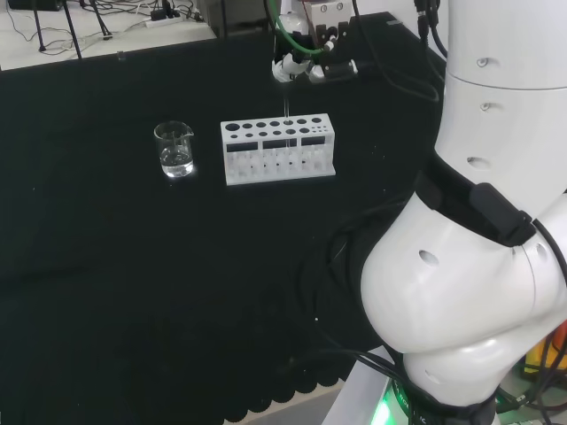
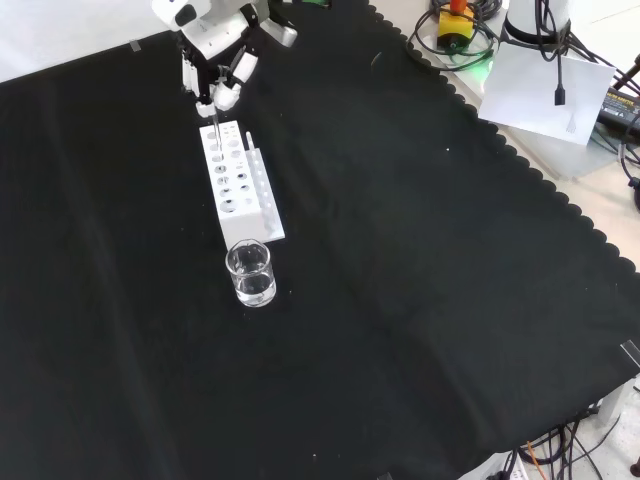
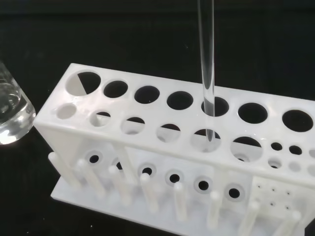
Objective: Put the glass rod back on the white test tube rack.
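The white test tube rack (image 1: 277, 149) stands on the black cloth, its top plate full of round holes (image 2: 238, 180) (image 3: 147, 123). My hand (image 1: 310, 64) (image 2: 214, 52) hovers above the rack's end away from the beaker, fingers curled and pinching the top of the glass rod (image 1: 285, 111) (image 2: 216, 122). The clear rod (image 3: 205, 64) hangs upright. Its lower tip sits at a hole of the smaller-hole row in the wrist view; whether it is inside the hole or just over it I cannot tell.
A small glass beaker (image 1: 174, 149) (image 2: 250, 273) (image 3: 10, 115) with a little clear liquid stands close to the rack's other end. Short white pegs (image 3: 147, 191) line the rack's base. The arm's big white links (image 1: 483, 221) rise at the head view's right.
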Controlling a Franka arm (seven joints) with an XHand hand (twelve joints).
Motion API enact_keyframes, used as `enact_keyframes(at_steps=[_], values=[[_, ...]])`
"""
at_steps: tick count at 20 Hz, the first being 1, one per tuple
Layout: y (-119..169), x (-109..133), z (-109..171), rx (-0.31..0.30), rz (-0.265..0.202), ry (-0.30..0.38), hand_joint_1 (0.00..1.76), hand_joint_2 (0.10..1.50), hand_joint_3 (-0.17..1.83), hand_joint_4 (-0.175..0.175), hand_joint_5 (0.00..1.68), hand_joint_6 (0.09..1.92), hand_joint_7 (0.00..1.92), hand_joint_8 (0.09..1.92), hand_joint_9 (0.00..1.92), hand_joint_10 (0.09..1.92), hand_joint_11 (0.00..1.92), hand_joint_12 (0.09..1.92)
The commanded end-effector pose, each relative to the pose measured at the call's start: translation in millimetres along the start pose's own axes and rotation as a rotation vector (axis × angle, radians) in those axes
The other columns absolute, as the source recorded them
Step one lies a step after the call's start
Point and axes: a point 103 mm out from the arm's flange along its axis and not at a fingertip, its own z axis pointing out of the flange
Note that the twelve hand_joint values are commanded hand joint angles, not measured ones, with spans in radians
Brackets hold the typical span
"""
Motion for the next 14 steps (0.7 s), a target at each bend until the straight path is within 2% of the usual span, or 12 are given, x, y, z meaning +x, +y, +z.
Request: enact_keyframes(at_steps=[1,2,4,5,6,7,10,14], values=[[-2,-4,3,0.015,-0.001,0.025,1.30,1.13,-0.17,-0.175,1.35,0.09,1.10,1.15,1.64,0.94,1.65,0.73],[-3,-5,3,0.017,-0.001,0.026,1.31,1.11,-0.17,-0.175,1.35,0.09,1.14,1.08,1.66,0.92,1.66,0.71],[-7,-6,2,0.013,-0.005,0.003,1.35,1.07,-0.17,-0.172,1.17,0.44,1.27,0.70,1.73,0.87,1.74,0.66],[-8,-5,2,0.001,-0.010,0.004,1.39,1.01,-0.17,-0.174,1.04,0.64,1.24,0.66,1.76,0.86,1.78,0.65],[-10,-5,0,-0.009,-0.015,0.002,1.42,0.96,-0.17,-0.175,0.89,0.79,1.14,0.69,1.78,0.85,1.81,0.66],[-11,-4,-1,-0.015,-0.015,0.000,1.45,0.92,-0.17,-0.175,0.75,0.87,1.03,0.74,1.79,0.83,1.84,0.68],[-13,-4,-6,-0.030,-0.011,-0.014,1.48,0.86,-0.17,-0.175,0.48,0.88,0.83,0.81,1.78,0.81,1.89,0.74],[-20,-6,-13,-0.035,-0.003,-0.023,1.49,0.84,-0.17,-0.175,0.37,0.75,0.76,0.83,1.78,0.79,1.91,0.79]])
